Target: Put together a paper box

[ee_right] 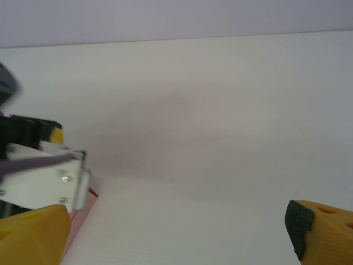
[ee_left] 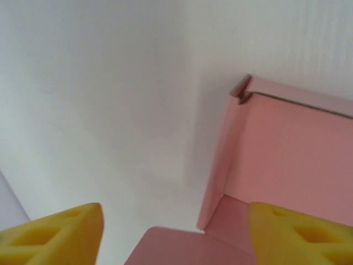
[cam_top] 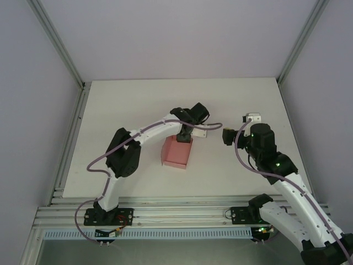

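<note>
Wide-jawed and holding nothing, the left gripper (cam_top: 185, 136) hangs directly over the far end of the pink paperboard box (cam_top: 176, 153). The box sits half-formed about the middle of the white surface (cam_top: 110, 110). From the left wrist, its yellow fingertips (ee_left: 55, 234) stand far apart. One upright pink wall rises between them, closer to the right-hand finger, and a flat pink panel lies just below. Whether that finger touches the wall I cannot tell. The right gripper (cam_top: 226, 135) is also spread wide and empty. It waits off the box's right side, toward the right edge of the surface, pointed at the box but clearly apart from it. The box's length seems to run from the near edge toward the far edge, slightly slanted. That puts the left gripper at its far end and the right gripper facing its long right wall. The left arm is plainly nearer, but the next fold or press probably falls to the right one.
</note>
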